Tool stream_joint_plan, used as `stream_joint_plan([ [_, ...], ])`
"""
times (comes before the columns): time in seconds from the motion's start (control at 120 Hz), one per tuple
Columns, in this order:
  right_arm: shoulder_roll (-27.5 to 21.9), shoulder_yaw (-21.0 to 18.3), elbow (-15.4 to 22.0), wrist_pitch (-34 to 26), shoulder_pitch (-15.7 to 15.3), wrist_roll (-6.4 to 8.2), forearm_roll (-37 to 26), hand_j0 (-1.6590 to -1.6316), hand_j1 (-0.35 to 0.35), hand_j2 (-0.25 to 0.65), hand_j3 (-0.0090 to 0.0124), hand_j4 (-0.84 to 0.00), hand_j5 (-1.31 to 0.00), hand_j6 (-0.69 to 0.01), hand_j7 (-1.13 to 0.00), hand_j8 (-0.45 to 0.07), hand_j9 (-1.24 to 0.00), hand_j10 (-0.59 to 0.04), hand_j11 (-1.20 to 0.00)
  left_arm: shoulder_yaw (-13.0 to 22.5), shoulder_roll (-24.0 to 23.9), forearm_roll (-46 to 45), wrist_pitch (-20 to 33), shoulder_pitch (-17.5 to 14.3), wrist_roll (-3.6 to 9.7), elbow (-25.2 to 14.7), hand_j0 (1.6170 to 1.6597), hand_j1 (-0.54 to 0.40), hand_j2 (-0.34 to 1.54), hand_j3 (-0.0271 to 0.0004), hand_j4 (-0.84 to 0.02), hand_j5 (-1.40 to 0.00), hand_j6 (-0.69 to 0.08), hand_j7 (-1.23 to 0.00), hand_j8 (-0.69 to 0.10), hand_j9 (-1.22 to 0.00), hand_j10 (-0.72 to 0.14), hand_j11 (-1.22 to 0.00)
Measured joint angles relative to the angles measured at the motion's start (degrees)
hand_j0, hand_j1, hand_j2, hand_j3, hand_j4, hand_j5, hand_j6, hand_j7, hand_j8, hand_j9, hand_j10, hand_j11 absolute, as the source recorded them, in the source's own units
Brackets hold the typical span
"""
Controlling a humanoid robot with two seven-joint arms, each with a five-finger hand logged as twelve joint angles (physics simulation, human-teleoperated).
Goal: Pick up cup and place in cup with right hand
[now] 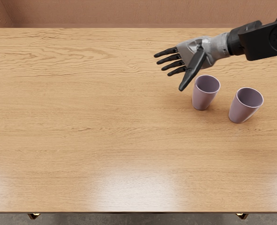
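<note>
Two purple cups stand upright and apart on the table, right of its middle. The left one of them, a cup (203, 99), is a little farther back than the other cup (242, 112). My right hand (175, 73) reaches in from the right edge, behind and to the left of the nearer-to-middle cup. Its fingers are spread and its thumb points toward the front, with nothing held. Both cups look empty inside. My left hand does not show.
The wooden table (91, 126) fills most of the view, its front edge running along the bottom. Behind its back edge is a brownish wall (129, 13).
</note>
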Motion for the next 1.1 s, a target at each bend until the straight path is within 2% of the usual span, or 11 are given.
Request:
stream_joint_plan([
  [0.15,-2.4,-0.2,-0.2,0.0,0.6,0.00,-1.4,-1.6581,-0.327,-0.004,0.0000,-0.019,-0.02,-0.018,-0.02,-0.018,-0.02,-0.018,-0.02,0.0,0.0,0.0,0.0,0.0,0.00,0.0,1.6581,0.344,0.00,0.0000,-0.004,-0.01,-0.004,-0.01,-0.004,-0.01,-0.004,-0.01],
  [0.258,-2.0,-1.0,-0.6,0.0,5.5,0.00,-13.3,-1.6581,-0.327,-0.004,0.0000,-0.019,-0.02,-0.019,-0.02,-0.019,-0.02,-0.019,-0.02,0.0,0.0,0.0,0.0,0.0,0.00,0.0,1.6581,0.344,0.00,0.0000,-0.004,-0.01,-0.004,-0.01,-0.004,-0.01,-0.004,-0.01],
  [0.367,-0.1,-8.3,-0.8,-0.8,10.4,0.00,-21.8,-1.6581,-0.326,-0.004,0.0000,-0.020,-0.03,-0.020,-0.03,-0.020,-0.03,-0.020,-0.03,0.0,0.0,0.0,0.0,0.0,0.00,0.0,1.6581,0.344,0.00,0.0000,-0.004,0.00,-0.004,0.00,-0.004,0.00,-0.004,0.00],
  [0.508,1.4,-18.9,0.2,-11.8,12.1,0.00,-26.1,-1.6581,-0.325,-0.004,0.0000,-0.022,-0.03,-0.023,-0.03,-0.022,-0.03,-0.021,-0.03,0.0,0.0,0.0,0.0,0.0,0.00,0.0,1.6581,0.344,0.00,0.0000,-0.004,0.00,-0.004,0.00,-0.004,0.00,-0.004,0.00],
  [0.658,0.5,-24.7,9.2,-27.6,11.9,0.00,-26.9,-1.6581,-0.325,-0.004,0.0000,-0.023,-0.03,-0.023,-0.03,-0.023,-0.03,-0.022,-0.03,0.0,0.0,0.0,0.0,0.0,0.00,0.0,1.6581,0.344,0.00,0.0000,-0.004,0.00,-0.004,0.00,-0.004,0.00,-0.004,0.00],
  [0.725,-2.5,-25.9,15.8,-32.8,11.8,0.00,-27.0,-1.6581,-0.324,-0.004,0.0000,-0.023,-0.03,-0.024,-0.03,-0.023,-0.03,-0.023,-0.03,0.0,0.0,0.0,0.0,0.0,0.00,0.0,1.6581,0.344,0.00,0.0000,-0.004,0.00,-0.004,0.00,-0.004,0.00,-0.004,0.00],
  [0.8,-3.6,-26.9,19.8,-38.9,11.0,0.00,-27.0,-1.6581,-0.324,-0.004,0.0000,-0.024,-0.03,-0.025,-0.03,-0.024,-0.03,-0.023,-0.03,0.0,0.0,0.0,0.0,0.0,0.00,0.0,1.6581,0.344,0.00,0.0000,-0.004,0.00,-0.004,0.00,-0.004,0.00,-0.004,0.00],
  [0.933,-1.7,-30.3,22.4,-46.1,9.6,0.00,-27.1,-1.6581,-0.324,-0.004,0.0000,-0.024,-0.03,-0.025,-0.03,-0.024,-0.03,-0.023,-0.03,0.0,0.0,0.0,0.0,0.0,0.00,0.0,1.6581,0.344,0.00,0.0000,-0.004,0.00,-0.004,0.00,-0.004,0.00,-0.004,0.00],
  [1.1,1.0,-32.4,22.0,-48.9,9.1,0.00,-27.3,-1.6581,-0.320,-0.004,0.0000,-0.027,-0.03,-0.028,-0.03,-0.027,-0.03,-0.026,-0.03,0.0,0.0,0.0,0.0,0.0,0.00,0.0,1.6581,0.344,0.00,0.0000,-0.004,0.00,-0.004,0.00,-0.004,0.00,-0.004,0.00],
])
